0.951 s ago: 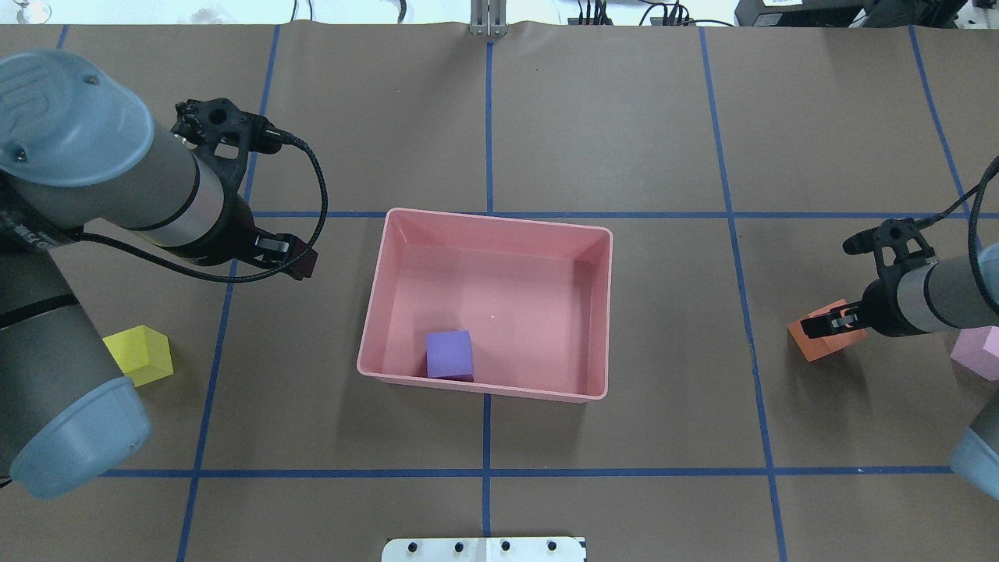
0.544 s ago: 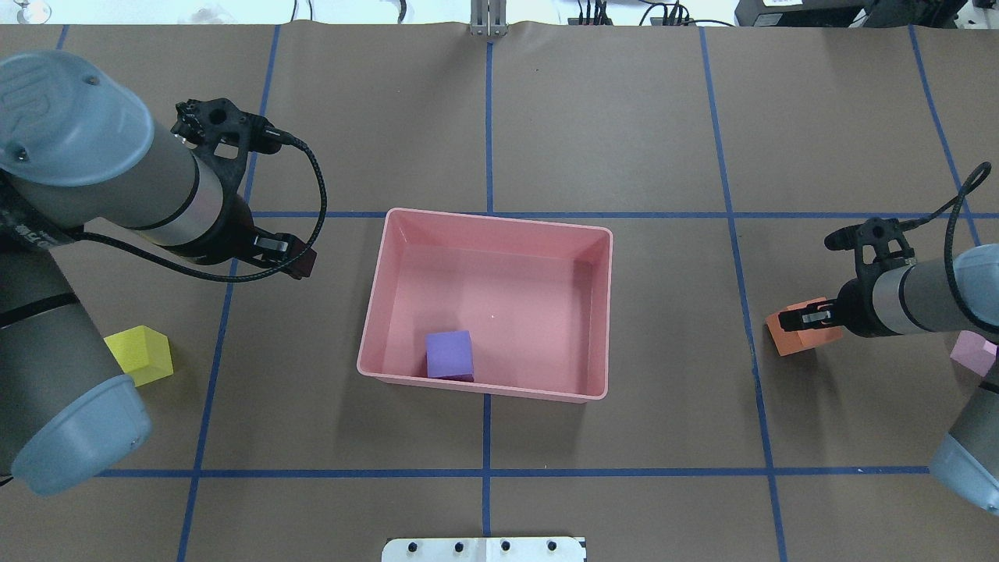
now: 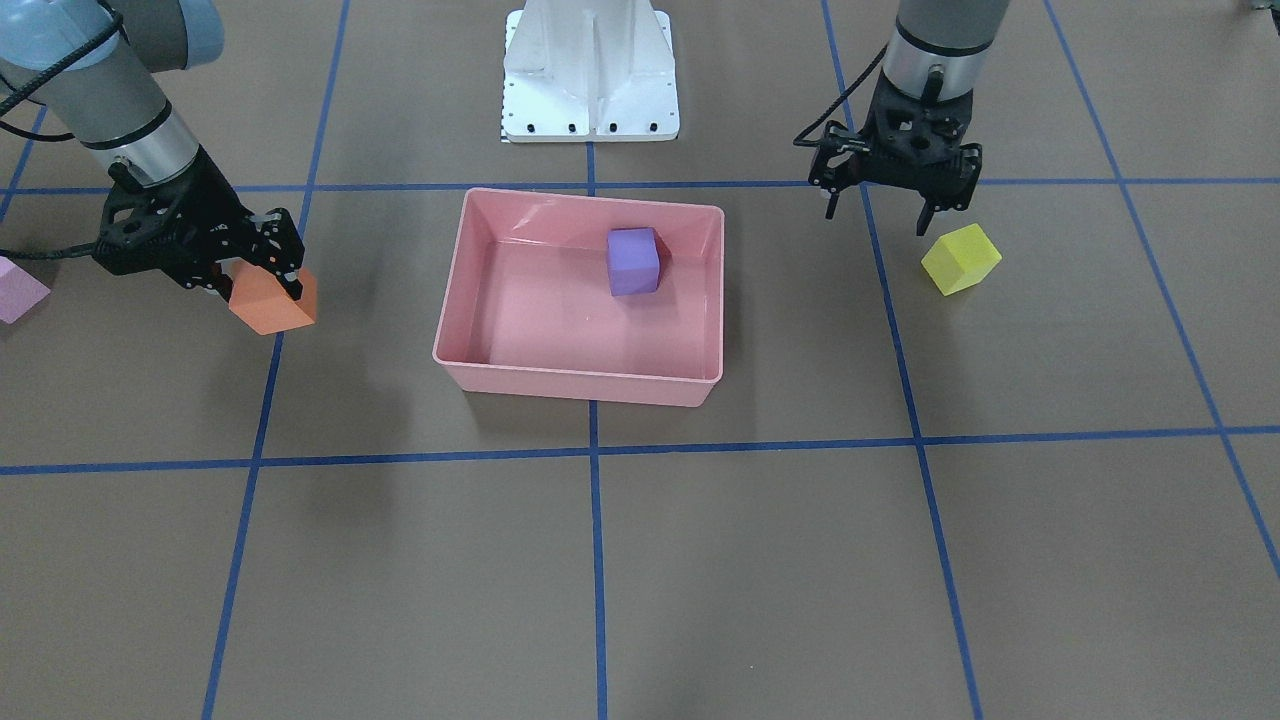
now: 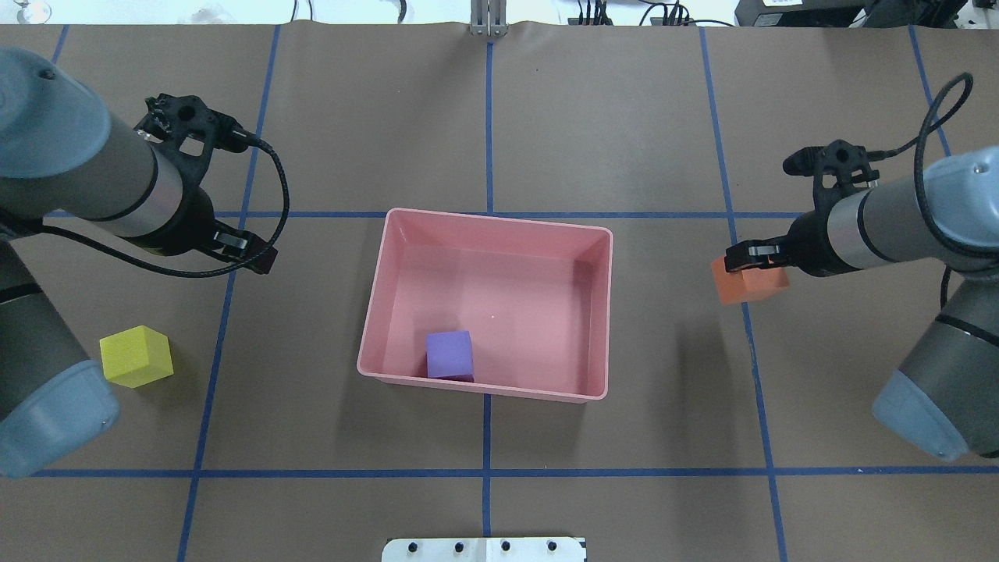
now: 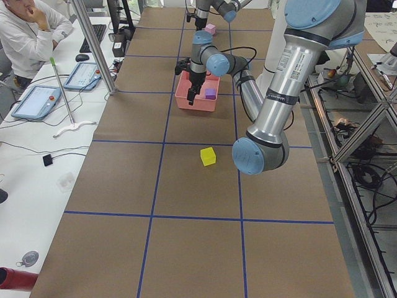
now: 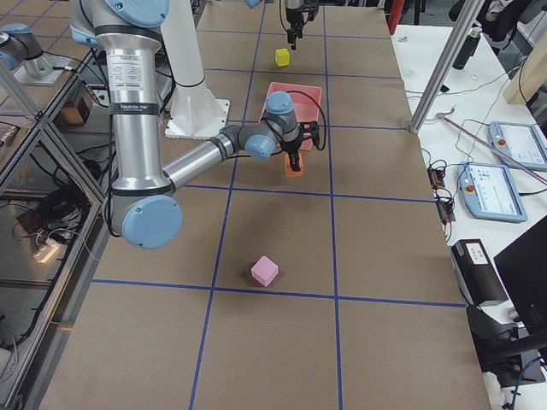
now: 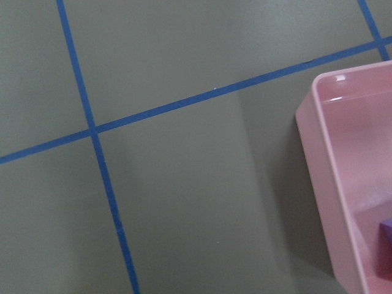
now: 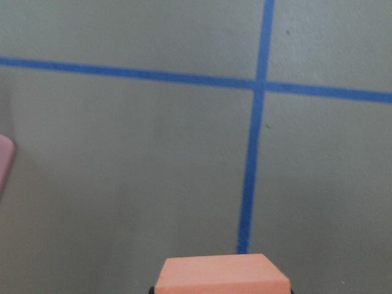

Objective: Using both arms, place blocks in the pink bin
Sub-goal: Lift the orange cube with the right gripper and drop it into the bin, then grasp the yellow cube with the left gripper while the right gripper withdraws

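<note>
The pink bin sits mid-table and also shows in the front view. The purple block lies inside it, by its near wall. My right gripper is shut on the orange block and holds it above the table, right of the bin; the block fills the bottom of the right wrist view. My left gripper is open and empty, left of the bin. The yellow-green block lies on the table near the left arm. The light pink block lies far out on the right arm's side.
The white pedestal base stands on the near side of the bin. Blue tape lines cross the brown table cover. In the left side view a person sits at the table's edge beside tablets and a metal post.
My right gripper has lifted the orange block and carried it toward the bin. My left gripper has drawn back from the bin, away to the left.
</note>
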Controlling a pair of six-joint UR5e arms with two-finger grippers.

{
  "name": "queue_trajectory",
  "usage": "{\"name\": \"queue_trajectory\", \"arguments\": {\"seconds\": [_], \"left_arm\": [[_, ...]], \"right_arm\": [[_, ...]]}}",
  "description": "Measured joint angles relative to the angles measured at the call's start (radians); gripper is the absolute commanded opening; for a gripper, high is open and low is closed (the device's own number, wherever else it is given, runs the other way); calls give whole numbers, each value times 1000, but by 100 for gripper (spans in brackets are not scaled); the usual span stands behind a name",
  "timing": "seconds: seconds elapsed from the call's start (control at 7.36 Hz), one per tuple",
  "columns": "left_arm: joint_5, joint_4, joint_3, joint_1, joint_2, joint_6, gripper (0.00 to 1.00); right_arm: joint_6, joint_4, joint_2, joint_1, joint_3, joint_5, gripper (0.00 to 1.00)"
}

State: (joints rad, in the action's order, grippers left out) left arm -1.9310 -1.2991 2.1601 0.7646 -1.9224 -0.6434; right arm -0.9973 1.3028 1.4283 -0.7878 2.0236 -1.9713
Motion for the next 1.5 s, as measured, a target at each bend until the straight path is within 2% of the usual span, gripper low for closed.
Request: {"name": "queue_trajectory", "arguments": {"seconds": [0.27,0.41,0.54,0.68,0.82,1.09,1.5], "left_arm": [[-13,-181,-12,29,168,67,100],[-15,-305,-29,34,262,75,100],[-16,-419,-56,41,342,79,100],[-23,-529,-98,50,405,82,100],[-59,-608,-138,68,440,86,100],[-185,-663,-180,141,462,99,100],[-218,-676,-185,172,476,-77,100]], "right_arm": [[-52,312,-227,-19,43,-16,0],[-100,398,-307,-8,46,-15,0],[-152,437,-354,18,44,-5,2],[-213,451,-386,66,33,31,57],[-279,456,-412,130,14,97,99],[-367,457,-446,234,-11,208,100],[-380,457,-460,259,-11,239,100]]}}
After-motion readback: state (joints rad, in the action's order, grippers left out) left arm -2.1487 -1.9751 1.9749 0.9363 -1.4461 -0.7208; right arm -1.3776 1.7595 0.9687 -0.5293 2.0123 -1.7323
